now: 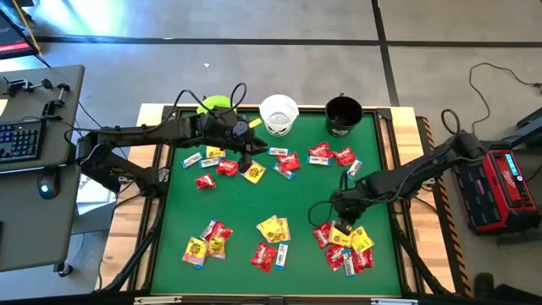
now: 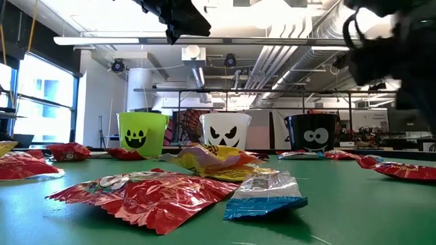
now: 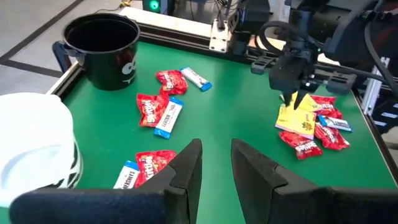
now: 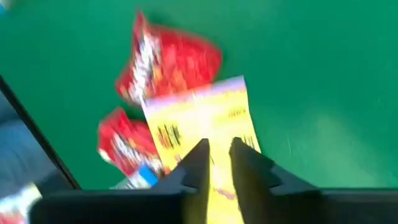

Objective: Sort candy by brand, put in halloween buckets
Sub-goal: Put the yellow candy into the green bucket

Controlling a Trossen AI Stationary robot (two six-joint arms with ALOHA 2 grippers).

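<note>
Three buckets stand along the far edge: lime green (image 1: 216, 106), white (image 1: 279, 114) and black (image 1: 343, 114). Red, yellow and blue-and-white candy lies scattered over the green table. My right gripper (image 1: 343, 220) hangs over the near right pile (image 1: 349, 247), slightly open above a yellow packet (image 4: 199, 121), which also shows in the left wrist view (image 3: 297, 118). My left gripper (image 3: 214, 168) hovers high in front of the green and white buckets. It is open, with nothing between its fingers. It shows at the top of the low view (image 2: 180, 20). My right gripper holds nothing between its two fingers. The fingers come from above and point steeply down. The packet lies below them on red packets (image 4: 168, 62).
More candy lies in clusters (image 1: 330, 155) at the near left (image 1: 207, 241), near middle (image 1: 273, 241), under the left arm (image 1: 229, 165) and before the black bucket. A wooden rim (image 1: 406, 119) borders the table. A desk with a keyboard (image 1: 21, 140) stands on the left.
</note>
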